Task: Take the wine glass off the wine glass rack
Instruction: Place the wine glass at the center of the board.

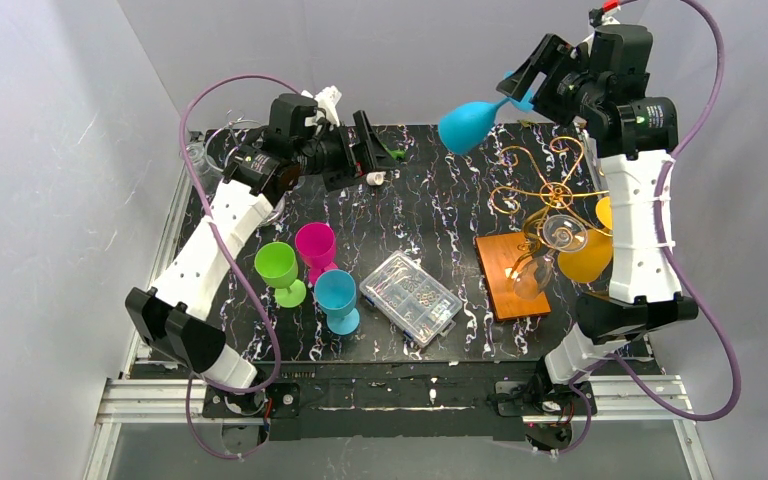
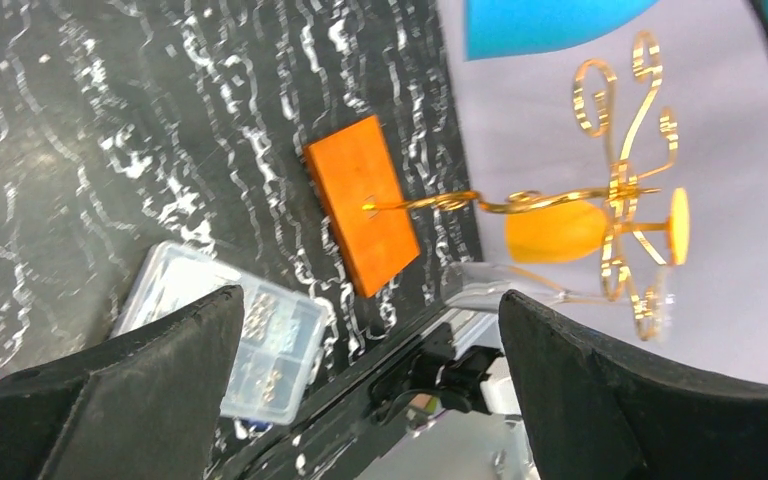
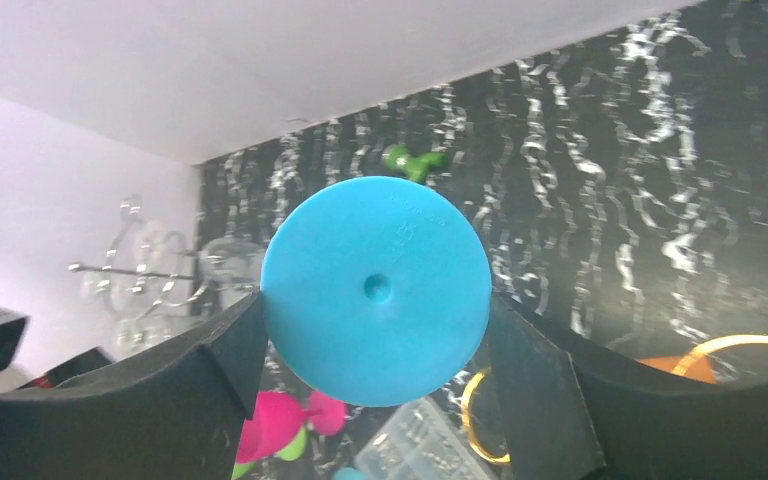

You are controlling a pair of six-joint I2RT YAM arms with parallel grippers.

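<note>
Our right gripper (image 1: 526, 88) holds the blue wine glass (image 1: 470, 125) across its round foot, so the jaws stand wide. It's up clear of the wine glass rack (image 1: 550, 190), bowl tipped sideways. Left gripper (image 1: 372, 150) gapes empty over the table (image 1: 430, 210), far-middle, prob. reaching for the blue glass.

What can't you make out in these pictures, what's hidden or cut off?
- Right wrist view: the foot of the blue glass, between the right fingers, hides its own stem and bowl.
- Top view: the right arm covers part of the orange glass; the left arm hides much of a silver rack at the far left corner.
- Left wrist view: the blue glass is cut by the top edge; the box contents are too small.
</note>
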